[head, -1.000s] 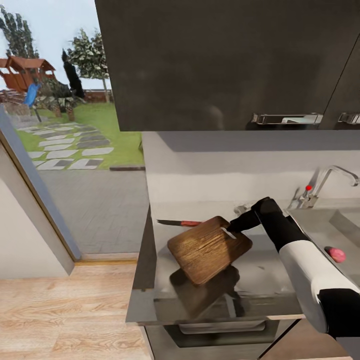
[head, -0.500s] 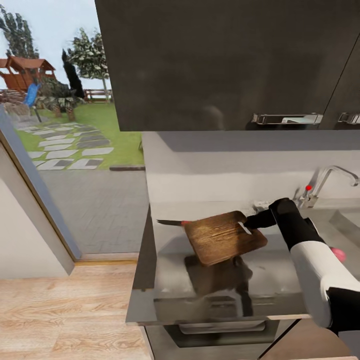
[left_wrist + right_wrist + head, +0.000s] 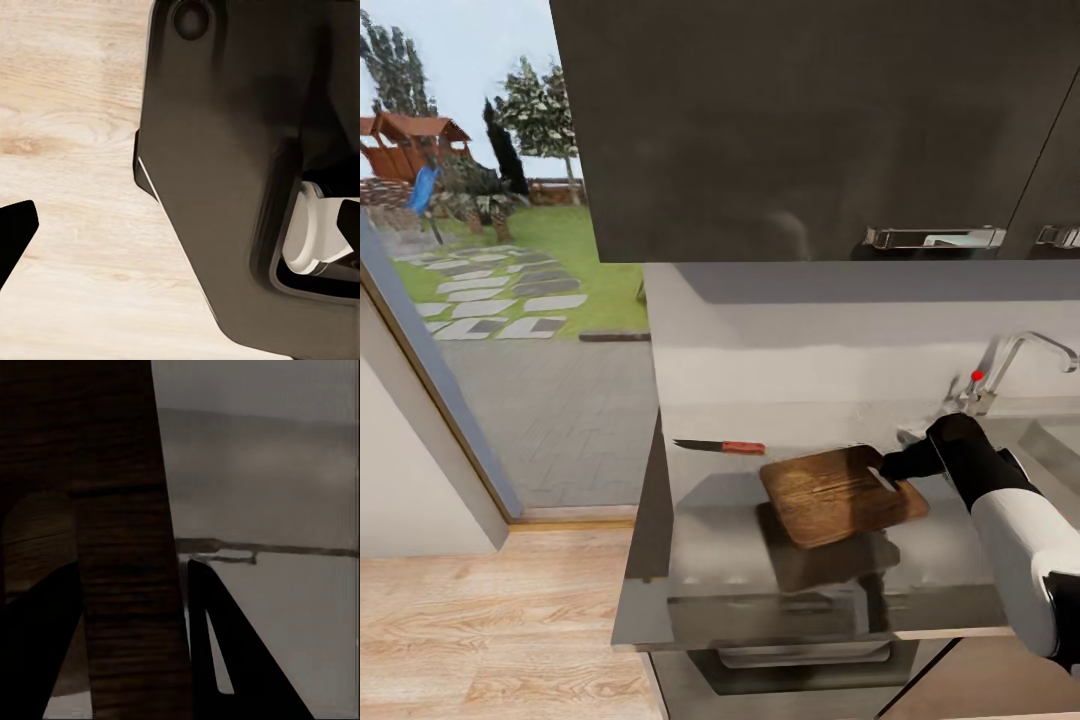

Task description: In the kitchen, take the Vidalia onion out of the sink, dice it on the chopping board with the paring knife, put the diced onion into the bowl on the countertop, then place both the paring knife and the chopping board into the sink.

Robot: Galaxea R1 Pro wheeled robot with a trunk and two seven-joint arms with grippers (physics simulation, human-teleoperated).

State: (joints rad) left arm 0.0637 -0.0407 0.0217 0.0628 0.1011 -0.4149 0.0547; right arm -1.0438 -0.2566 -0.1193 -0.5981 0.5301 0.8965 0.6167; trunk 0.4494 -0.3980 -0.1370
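- Right claw [image 3: 890, 468] pinching the board [image 3: 838, 494] by its handle end, lifted above the table [image 3: 710, 560].
- Advice: keep board level, grip firm; knife [image 3: 720, 446] lies apart.
- Left claw [image 3: 180, 225]: cannot tell.

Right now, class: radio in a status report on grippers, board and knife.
Right gripper shut on board, lifted above counter. Knife lying behind it, apart. Left gripper state unclear.

Mid-brown grained chopping board [image 3: 838, 494] — red-handled, dark-bladed paring knife [image 3: 720, 446] — grey countertop [image 3: 710, 560].
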